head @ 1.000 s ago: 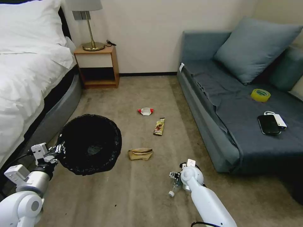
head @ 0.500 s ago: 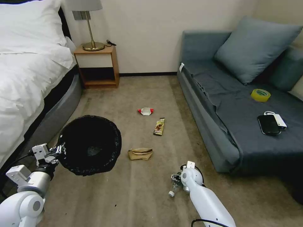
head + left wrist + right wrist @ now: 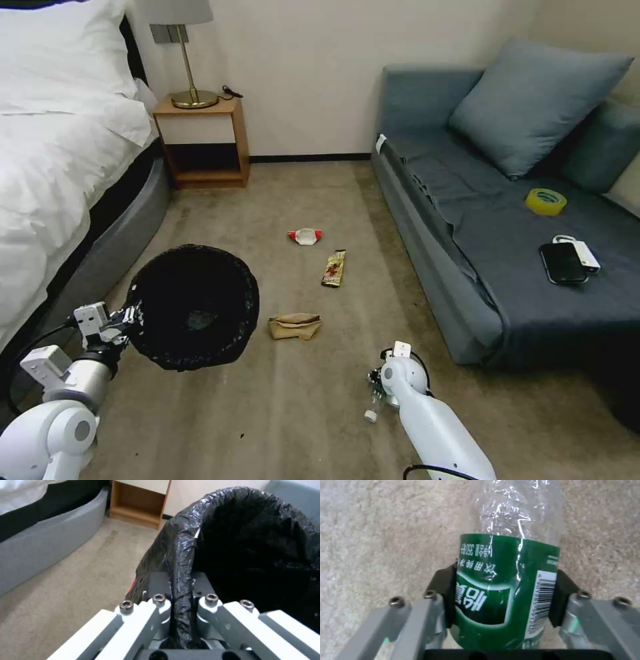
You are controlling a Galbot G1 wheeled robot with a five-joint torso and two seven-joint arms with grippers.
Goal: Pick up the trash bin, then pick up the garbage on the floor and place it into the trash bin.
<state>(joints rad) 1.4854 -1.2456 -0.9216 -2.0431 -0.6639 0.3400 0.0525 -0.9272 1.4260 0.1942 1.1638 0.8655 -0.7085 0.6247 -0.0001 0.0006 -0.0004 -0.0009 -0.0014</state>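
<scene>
The trash bin [image 3: 193, 307], lined with a crinkly black bag, hangs tilted over the carpet at the left. My left gripper [image 3: 130, 319] is shut on its near rim; in the left wrist view the fingers [image 3: 160, 605] pinch the black bag edge of the bin [image 3: 253, 542]. Low at the centre right, my right gripper [image 3: 375, 387] is shut on a clear bottle [image 3: 370, 408] whose white cap points towards me. In the right wrist view its pads [image 3: 441, 590] press the bottle's green label [image 3: 506, 580]. A brown paper bag [image 3: 295, 326], a brown-gold wrapper [image 3: 334, 267] and a white packet [image 3: 305, 235] lie on the carpet.
A white bed [image 3: 60, 173] runs along the left, with a wooden nightstand [image 3: 203, 143] and lamp at the back. A blue sofa [image 3: 507, 220] on the right carries a yellow tape roll [image 3: 545, 201] and a black phone [image 3: 563, 263]. Open carpet lies between them.
The camera has shifted slightly. My right gripper has moved down a little and closed on the bottle. The left gripper still holds the bin.
</scene>
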